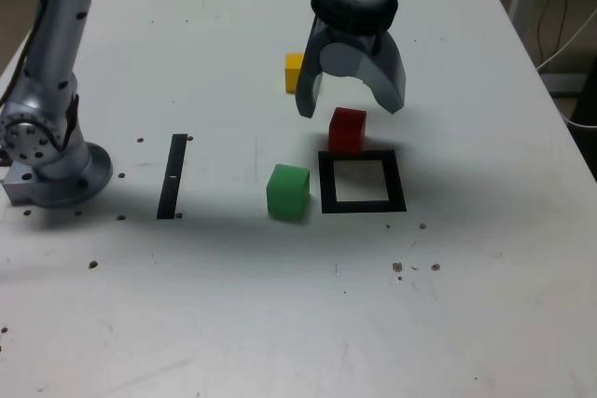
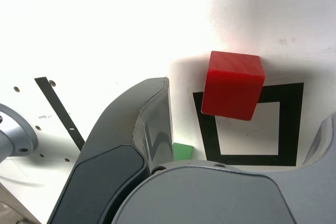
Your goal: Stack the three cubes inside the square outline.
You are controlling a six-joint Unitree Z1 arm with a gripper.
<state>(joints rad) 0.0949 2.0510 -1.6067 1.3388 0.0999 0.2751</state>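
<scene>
Red (image 1: 347,131), green (image 1: 288,193), yellow (image 1: 294,73) — three cubes — and one square outline (image 1: 327,195).

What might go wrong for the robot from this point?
The red cube sits below the open fingers of the gripper; lowering off-centre might make a fingertip clip or topple it. The green cube stands close beside the square outline, so the arm may knock it while stacking there.

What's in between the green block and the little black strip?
Just bare white tabletop, in the exterior view: nothing stands between the green block and the black strip.
</scene>
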